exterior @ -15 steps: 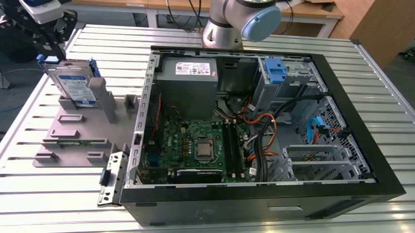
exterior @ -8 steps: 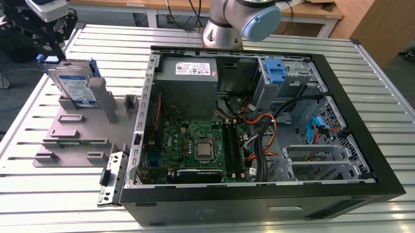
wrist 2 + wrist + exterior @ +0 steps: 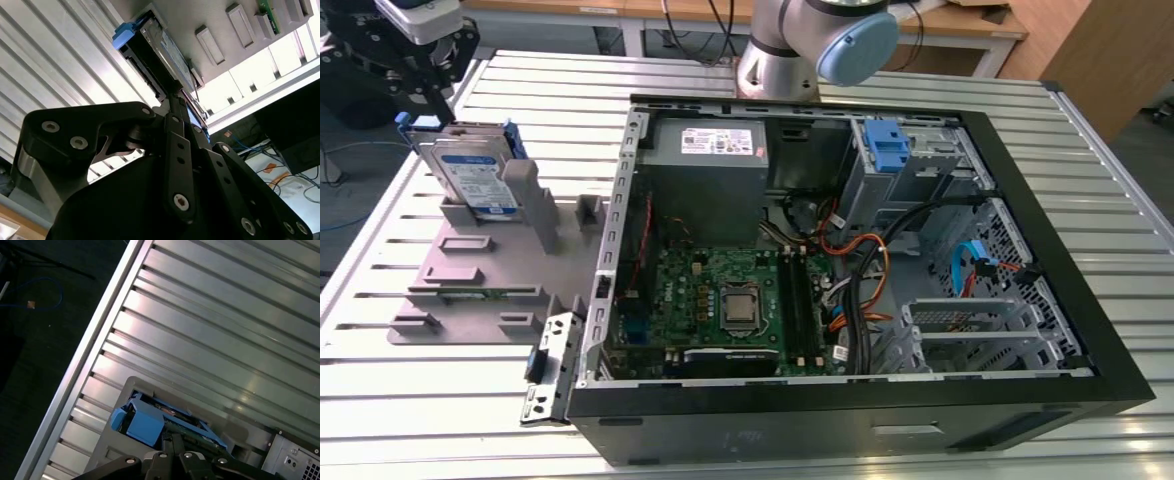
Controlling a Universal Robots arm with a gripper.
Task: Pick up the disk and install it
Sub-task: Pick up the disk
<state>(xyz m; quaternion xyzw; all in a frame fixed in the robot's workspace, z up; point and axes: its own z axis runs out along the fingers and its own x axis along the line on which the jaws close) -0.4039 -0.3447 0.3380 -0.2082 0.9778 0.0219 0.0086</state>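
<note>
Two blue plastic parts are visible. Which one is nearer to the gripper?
The rails on the disk, standing in the grey rack just below the gripper. The other, a bare blue bracket, sits inside the computer case.

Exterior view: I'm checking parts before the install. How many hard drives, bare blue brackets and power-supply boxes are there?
Silver-grey metal hard drive with blue rails: 1
Bare blue plastic bracket: 1
Grey power-supply box with white sticker: 1
Total: 3
</note>
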